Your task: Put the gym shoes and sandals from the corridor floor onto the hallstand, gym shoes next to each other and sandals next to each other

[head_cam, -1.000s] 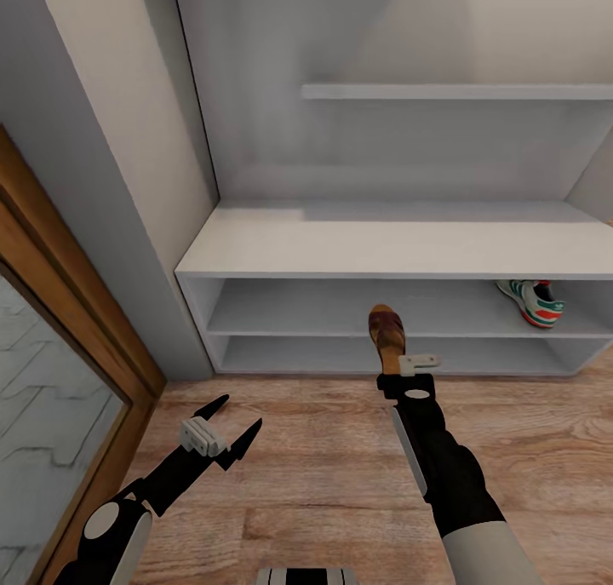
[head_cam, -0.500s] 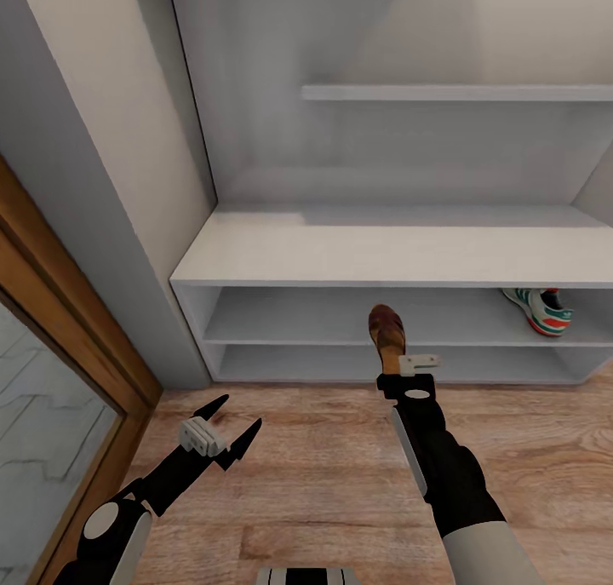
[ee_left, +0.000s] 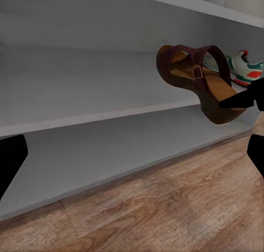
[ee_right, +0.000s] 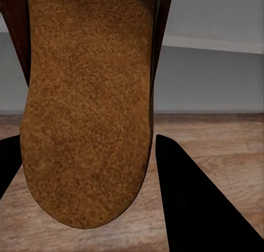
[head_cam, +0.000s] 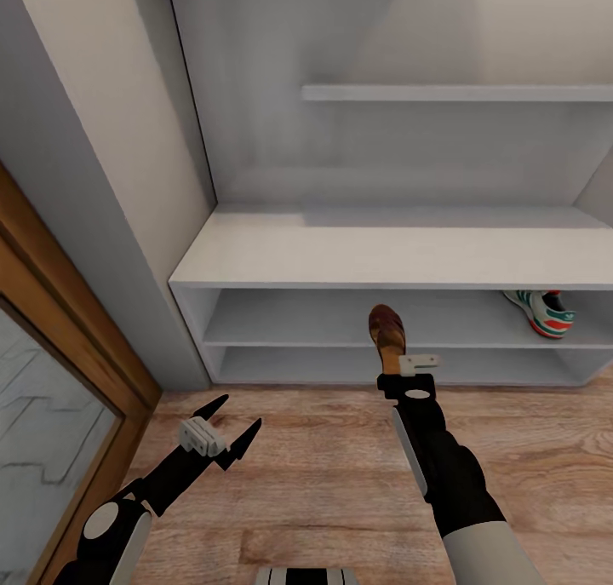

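At the left, the left gripper (head_cam: 223,433) hangs low over the wood floor (head_cam: 323,449) with its jaws spread and nothing between them. In the middle, the right gripper (head_cam: 403,375) is closed on the heel of a brown sandal (head_cam: 386,331), held off the floor with its toe pointing at the shoe rack (head_cam: 392,257), level with the upper open shelf but not yet resting on it. At the right, one gym shoe (head_cam: 542,311) already sits on that shelf. Judging from this, one shoe is placed, one sandal is about to be, and two remain.
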